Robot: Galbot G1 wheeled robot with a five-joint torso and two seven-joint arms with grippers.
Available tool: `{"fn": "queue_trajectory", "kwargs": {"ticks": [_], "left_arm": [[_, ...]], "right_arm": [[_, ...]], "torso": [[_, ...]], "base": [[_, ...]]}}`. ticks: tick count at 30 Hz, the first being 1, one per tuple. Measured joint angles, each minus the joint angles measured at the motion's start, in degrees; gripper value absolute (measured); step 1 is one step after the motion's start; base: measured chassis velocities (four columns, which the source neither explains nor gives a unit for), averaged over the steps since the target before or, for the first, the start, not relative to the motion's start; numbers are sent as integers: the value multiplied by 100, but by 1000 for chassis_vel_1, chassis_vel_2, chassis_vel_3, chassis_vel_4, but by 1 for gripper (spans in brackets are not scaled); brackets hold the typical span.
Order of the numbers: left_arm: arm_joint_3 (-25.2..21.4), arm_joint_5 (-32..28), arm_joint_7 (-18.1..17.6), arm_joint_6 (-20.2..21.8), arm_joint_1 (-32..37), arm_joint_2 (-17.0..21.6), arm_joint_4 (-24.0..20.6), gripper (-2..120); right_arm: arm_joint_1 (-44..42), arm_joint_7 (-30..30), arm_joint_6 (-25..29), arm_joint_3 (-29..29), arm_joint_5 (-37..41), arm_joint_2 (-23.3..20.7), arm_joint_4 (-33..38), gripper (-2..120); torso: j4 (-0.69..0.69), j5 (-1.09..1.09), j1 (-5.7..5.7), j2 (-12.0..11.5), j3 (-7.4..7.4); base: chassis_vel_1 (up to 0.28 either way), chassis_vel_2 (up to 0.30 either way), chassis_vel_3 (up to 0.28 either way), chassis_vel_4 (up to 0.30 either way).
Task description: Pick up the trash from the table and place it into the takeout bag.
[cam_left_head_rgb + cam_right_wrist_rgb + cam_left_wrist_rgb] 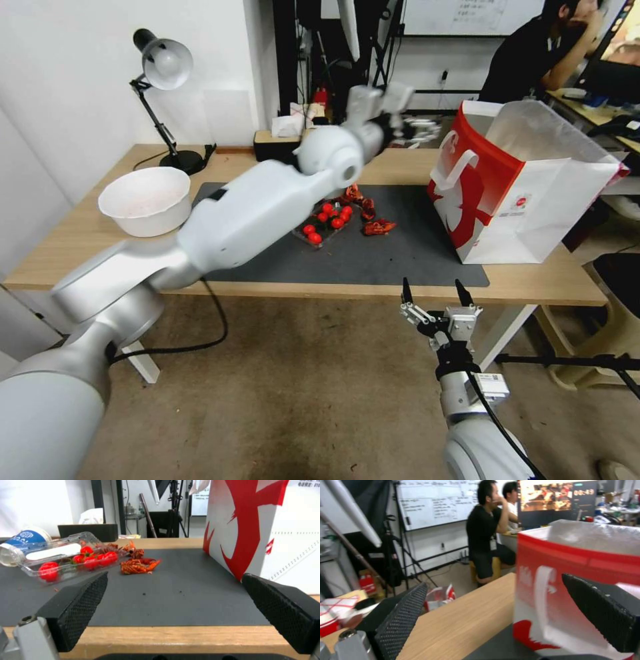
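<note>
Trash [139,565] lies beyond spread right fingers [75,610], untouched.

the left arm reaches across the worktop [80,230], its left pincer [390,107] raised short of the far edge beside the takeout bag [527,193]. the right pincer [435,292], fingers spread, hangs before the near edge.

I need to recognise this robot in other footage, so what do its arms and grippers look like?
Both arms are smooth, rounded white and light-grey shells. The left arm has a bulging round joint cap. The right arm carries a black cable and a small white label near the wrist. The right gripper has silver metal linkages and two pointed black fingers; up close the fingers are wedge-shaped with dimpled, textured pads. The left gripper has the same pads.
</note>
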Motion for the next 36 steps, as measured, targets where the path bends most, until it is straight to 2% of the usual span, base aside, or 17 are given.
{"fn": "queue_trajectory", "kwargs": {"ticks": [7, 8, 11, 16, 18, 21, 25, 28, 30, 36], "left_arm": [[-659, 522, 7, -114, 883, 655, -514, 100], [-659, 522, 7, -114, 883, 655, -514, 100], [-1042, 686, 24, -169, 1347, 981, -780, 100], [-1323, 785, 34, -170, 1644, 1150, -971, 100], [-1609, 891, 40, -183, 1956, 1288, -1171, 100], [-1698, 913, 32, -183, 2057, 1336, -1234, 100], [-2112, 1097, 13, -189, 2555, 1555, -1568, 100], [-2154, 1113, 14, -189, 2607, 1576, -1606, 100], [-2647, 1234, 27, -197, 3203, 1790, -1951, 100], [-3010, 1368, 53, -281, 3679, 1957, -2152, 100]], "right_arm": [[-3, 3, -2, -33, 0, -2, -53, 100], [-3, 3, -2, -33, 0, -2, -53, 100], [13, 4, -2, -75, 0, 4, -93, 100], [19, 4, -2, -97, -3, 17, -103, 100], [29, 4, -2, -117, -9, 34, -106, 100], [30, 3, -2, -126, -11, 35, -107, 100], [41, 3, -5, -152, -21, 34, -106, 100], [41, 3, -5, -152, -21, 34, -106, 100], [42, 2, -8, -153, -25, 34, -100, 100], [41, 0, -8, -156, -32, 35, -95, 100]], "torso": [[1, 0, 0, 0, 0], [1, 0, 0, 0, 0], [1, 2, 0, 0, 0], [0, 0, 0, 0, 0], [2, 1, 0, 0, 0], [1, 0, 0, 0, 0], [0, 1, 0, 0, 0], [0, 0, 0, -1, 0], [0, 2, -1, -1, -1], [1, -1, 0, -1, 0]], "base": [[0, 0, 0, 0], [0, 0, 0, 0], [0, 0, 0, 0], [0, 0, 0, 0], [0, 0, 0, 0], [0, 0, 0, 0], [0, 0, 0, 0], [0, 0, 0, 0], [0, 0, 0, 0], [0, 0, 0, 0]]}}
